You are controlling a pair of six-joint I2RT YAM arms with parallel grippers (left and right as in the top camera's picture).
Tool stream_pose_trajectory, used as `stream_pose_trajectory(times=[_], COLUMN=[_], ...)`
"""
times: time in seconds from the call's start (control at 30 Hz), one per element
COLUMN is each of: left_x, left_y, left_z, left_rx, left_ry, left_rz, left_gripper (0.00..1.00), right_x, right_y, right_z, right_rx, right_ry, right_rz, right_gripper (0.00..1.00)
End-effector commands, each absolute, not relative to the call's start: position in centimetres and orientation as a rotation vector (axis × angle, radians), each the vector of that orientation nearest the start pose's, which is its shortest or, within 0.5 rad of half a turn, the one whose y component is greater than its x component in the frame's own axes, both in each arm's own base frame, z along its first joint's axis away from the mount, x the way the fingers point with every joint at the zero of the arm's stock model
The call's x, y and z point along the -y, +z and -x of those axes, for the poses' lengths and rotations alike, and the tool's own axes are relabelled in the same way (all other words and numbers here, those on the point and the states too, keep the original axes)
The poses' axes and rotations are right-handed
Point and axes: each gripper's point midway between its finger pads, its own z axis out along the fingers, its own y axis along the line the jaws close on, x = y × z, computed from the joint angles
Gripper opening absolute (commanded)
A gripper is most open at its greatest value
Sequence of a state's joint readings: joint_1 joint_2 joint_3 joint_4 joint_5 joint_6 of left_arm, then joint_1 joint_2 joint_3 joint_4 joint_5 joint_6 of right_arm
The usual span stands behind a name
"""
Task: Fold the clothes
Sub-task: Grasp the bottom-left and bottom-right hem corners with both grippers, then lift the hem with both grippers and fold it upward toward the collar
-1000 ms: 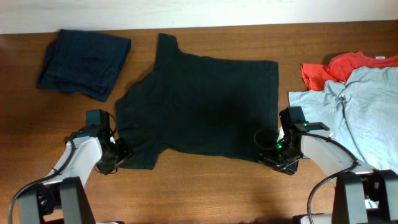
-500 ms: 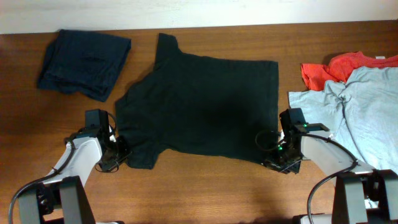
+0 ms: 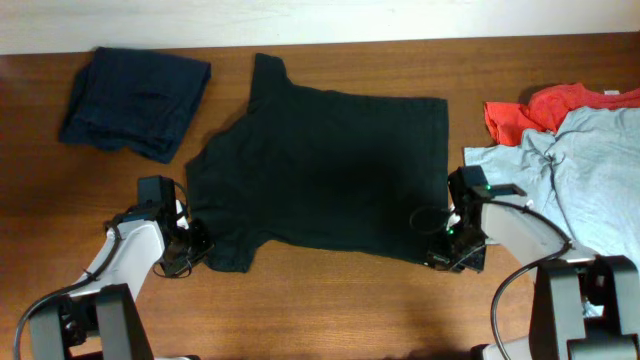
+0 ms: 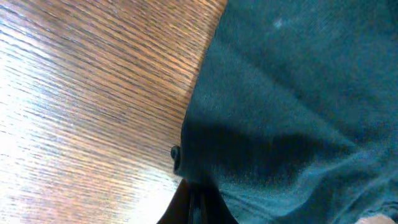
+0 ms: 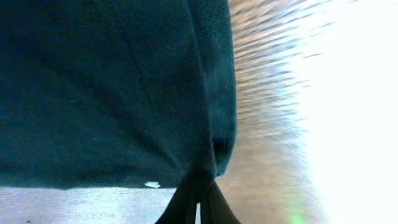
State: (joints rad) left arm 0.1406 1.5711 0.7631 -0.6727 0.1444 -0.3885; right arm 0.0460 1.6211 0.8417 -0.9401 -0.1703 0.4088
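Far left, back: navy T-shirt (image 3: 135,100), folded into a flat rectangle, apart from everything else, with bare table (image 3: 330,310) around it.

Left gripper (image 3: 197,250) is low at the near-left, fingers pinched together on the near sleeve edge of the black T-shirt (image 3: 330,170). In the left wrist view the fingertips (image 4: 196,208) meet right at the cloth's edge, with open wood grain to the left of it.

The black T-shirt lies spread flat mid-table, sleeves to the left, hem to the right (far sleeve points at the back edge). Bare wood runs along the whole near side between the two arms, and there is a strip on the far side too.

Right gripper (image 3: 440,258) sits at the near-right hem corner, clamped shut on it. The right wrist view shows the fingertips (image 5: 199,199) closed with black cloth gathered into them, and a small white fleck (image 5: 152,184) by the hem. The wood to the right of it is washed out by glare.

Right side: only a narrow gap from hem to the blue-grey T-shirt (image 3: 590,170), crumpled and running off the frame edge. The red-orange T-shirt (image 3: 540,108) lies behind it, partly under it.
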Motion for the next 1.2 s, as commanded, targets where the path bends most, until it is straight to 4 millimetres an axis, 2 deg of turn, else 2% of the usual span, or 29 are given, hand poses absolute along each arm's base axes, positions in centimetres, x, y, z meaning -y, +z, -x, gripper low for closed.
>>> stream_pose_trajectory(times=[0.0,0.37,0.6,1.0,1.17], left_x=[-0.9,0.1,-0.7,-0.2,0.0], left_y=[1.4,2.5,5.7,9.8,11.3], left_z=[-26.4,-26.4,-26.0,-22.2,-22.7], left_rx=[-2.91,-2.914,-2.894,-2.879,-2.833], left_ry=[-0.267,-0.35,-0.278,-0.28,-0.302], left_rz=[0.736,0.726,0.725,0.73,0.709], left_gripper=[0.01,0.01,0.01,0.0,0.01], right_x=[-2.5,-2.4,-1.5,0.0,0.1], right_y=[1.8,2.4,3.7,6.0,7.3], right_z=[-22.8,-22.5,-21.9,-21.3,-22.3], right_rx=[-3.226,-3.242,-3.243,-3.193,-3.164], right_ry=[0.082,0.067,-0.006,0.069,0.076], right_rz=[-0.572,-0.575,-0.558,-0.647,-0.64], right_gripper=[0.04,0.04,0.04,0.04,0.04])
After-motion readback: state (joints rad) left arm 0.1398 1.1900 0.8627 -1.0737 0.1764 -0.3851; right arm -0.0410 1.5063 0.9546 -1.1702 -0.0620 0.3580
